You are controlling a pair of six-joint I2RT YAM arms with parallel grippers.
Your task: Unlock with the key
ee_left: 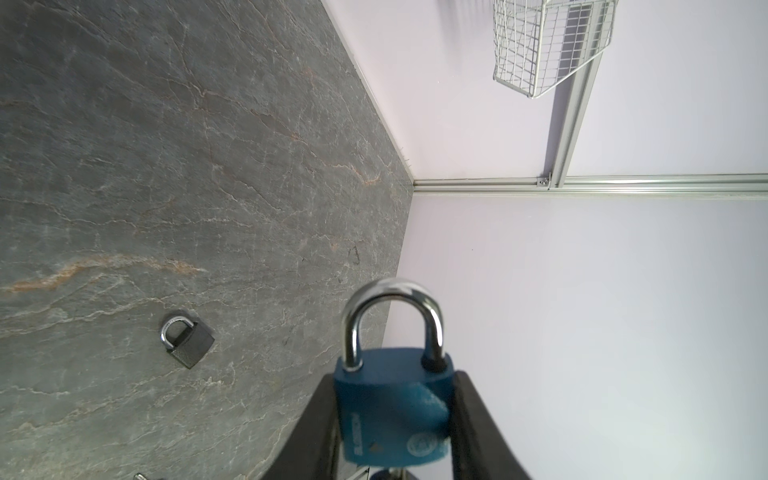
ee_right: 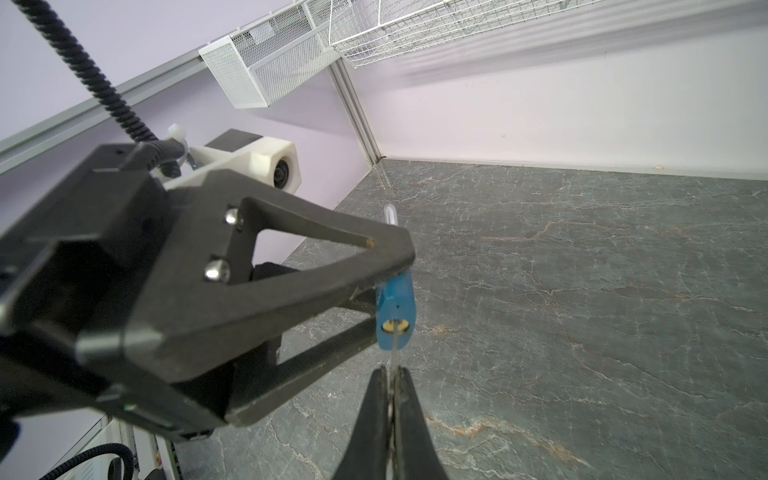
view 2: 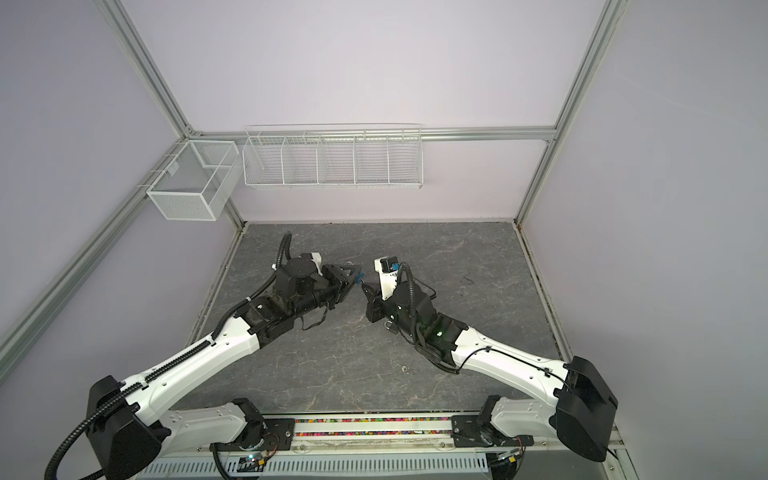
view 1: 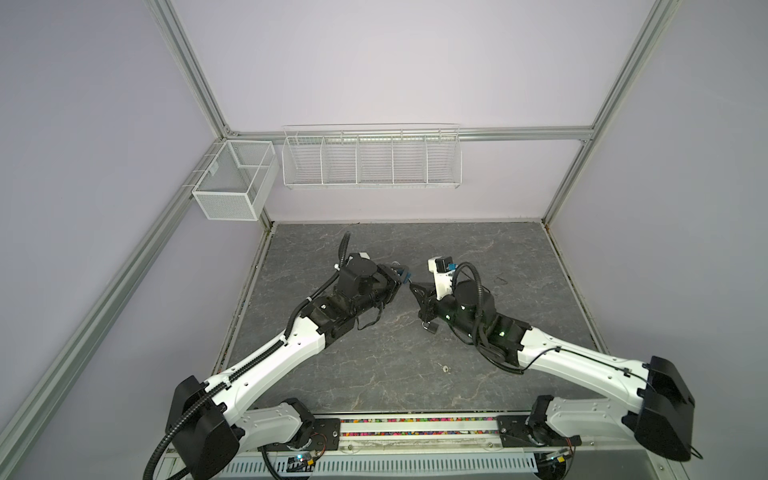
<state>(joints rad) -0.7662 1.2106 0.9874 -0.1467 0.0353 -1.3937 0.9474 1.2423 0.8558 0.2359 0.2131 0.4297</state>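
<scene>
My left gripper (ee_left: 392,411) is shut on a blue padlock (ee_left: 390,415), its black fingers (ee_left: 324,424) pressing the body's two sides. The steel shackle (ee_left: 392,291) arches out past the fingertips, and both its legs meet the body. In the right wrist view the blue padlock (ee_right: 395,303) shows its brass keyhole. A thin key (ee_right: 394,353) runs from that keyhole back into my right gripper (ee_right: 391,374), which is shut on it. In both top views the left gripper (view 1: 401,276) (view 2: 357,276) and the right gripper (view 1: 412,286) (view 2: 365,287) meet tip to tip above mid-table.
A small grey padlock (ee_left: 189,340) lies flat on the dark stone table (view 1: 374,365), under my right wrist (view 1: 430,328). A white wire rack (view 1: 372,158) and a mesh box (view 1: 232,183) hang on the walls behind.
</scene>
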